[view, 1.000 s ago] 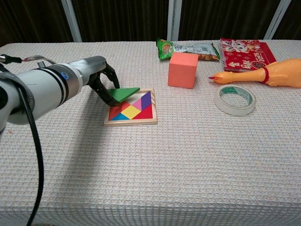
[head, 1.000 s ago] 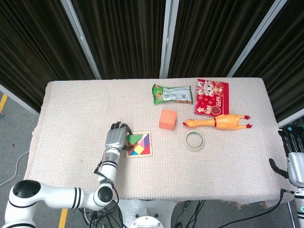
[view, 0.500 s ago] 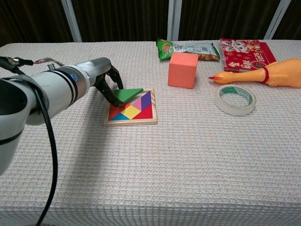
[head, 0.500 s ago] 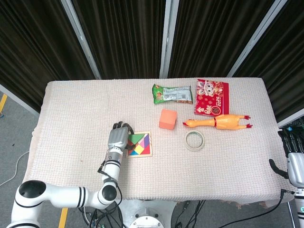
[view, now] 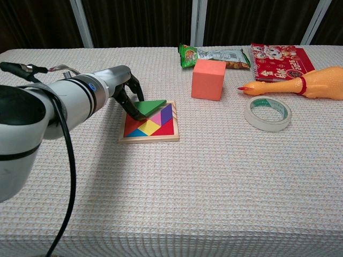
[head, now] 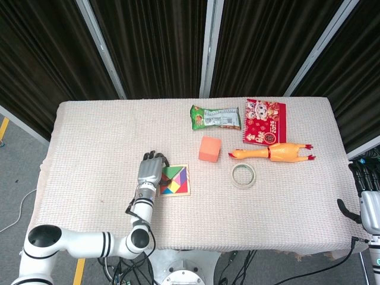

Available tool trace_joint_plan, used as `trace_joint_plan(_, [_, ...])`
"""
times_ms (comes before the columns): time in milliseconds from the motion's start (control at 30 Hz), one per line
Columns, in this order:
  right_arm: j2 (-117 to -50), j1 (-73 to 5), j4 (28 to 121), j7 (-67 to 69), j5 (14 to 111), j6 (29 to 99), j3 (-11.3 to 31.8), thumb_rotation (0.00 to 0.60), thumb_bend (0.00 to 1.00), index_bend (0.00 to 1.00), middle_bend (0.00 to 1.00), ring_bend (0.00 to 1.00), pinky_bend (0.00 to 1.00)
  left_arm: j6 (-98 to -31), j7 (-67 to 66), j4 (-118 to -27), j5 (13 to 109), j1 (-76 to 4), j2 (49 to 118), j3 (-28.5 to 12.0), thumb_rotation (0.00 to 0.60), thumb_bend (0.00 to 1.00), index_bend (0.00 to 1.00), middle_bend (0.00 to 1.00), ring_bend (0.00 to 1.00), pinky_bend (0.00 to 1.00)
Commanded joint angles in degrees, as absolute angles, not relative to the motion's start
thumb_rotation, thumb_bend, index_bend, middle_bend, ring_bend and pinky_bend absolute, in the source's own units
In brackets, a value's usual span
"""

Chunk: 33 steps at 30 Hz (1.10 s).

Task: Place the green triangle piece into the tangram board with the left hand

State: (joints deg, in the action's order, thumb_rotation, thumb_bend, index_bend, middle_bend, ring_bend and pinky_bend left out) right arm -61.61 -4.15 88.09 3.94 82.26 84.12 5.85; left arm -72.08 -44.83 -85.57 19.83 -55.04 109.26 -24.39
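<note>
The left hand [view: 127,92] pinches the green triangle piece [view: 149,106] by its left corner, holding it over the far left part of the tangram board [view: 150,137]. The piece lies nearly flat, its long edge running left to right and its tip pointing right. The right hand [head: 369,209] hangs beyond the table [head: 89,154] edge; whether it is open or closed is unclear.

Robot lab test cell: cloth-covered white table [head: 89,148], black pleated curtains [head: 154,47] behind, loose cables [head: 249,267] at lower frame.

Left hand [view: 127,92] low over table, fingers pinching flat piece; right hand [head: 369,209] at table's edge.
</note>
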Motion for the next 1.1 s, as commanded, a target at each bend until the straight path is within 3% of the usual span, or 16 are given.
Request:
trace_joint_plan(33, [-61.6, -4.1, 88.0, 4.0, 82.2, 84.1, 5.8, 0.6, 0.21, 0.0, 0.0, 0.0, 0.0, -72.1, -44.9, -85.5, 19.8, -55.1, 109.4, -24.4, 0.6, 0.36, 0.55, 0.18, 0.0, 0.04])
trace_joint_plan(533, [-61.6, -4.1, 87.7, 4.4, 82.1, 84.0, 5.9, 0.6, 0.21, 0.0, 0.0, 0.0, 0.0, -71.6, -45.3, -85.5, 20.3, -55.1, 109.6, -24.0, 0.6, 0.36, 0.53, 0.18, 0.0, 0.04])
trace_joint_plan(800, [-61.6, -4.1, 87.9, 4.1, 82.1, 83.9, 5.9, 0.6, 0.21, 0.0, 0.0, 0.0, 0.0, -71.4, -44.6, -86.1, 21.3, -54.3, 109.1, -23.4, 0.6, 0.36, 0.38, 0.17, 0.0, 0.04])
trace_joint_plan(1100, [-61.5, -4.1, 88.0, 4.0, 82.0, 83.8, 6.0, 0.6, 0.21, 0.0, 0.0, 0.0, 0.0, -71.1, -44.4, -86.5, 21.8, -54.1, 108.9, -23.1, 0.6, 0.36, 0.29, 0.17, 0.0, 0.04])
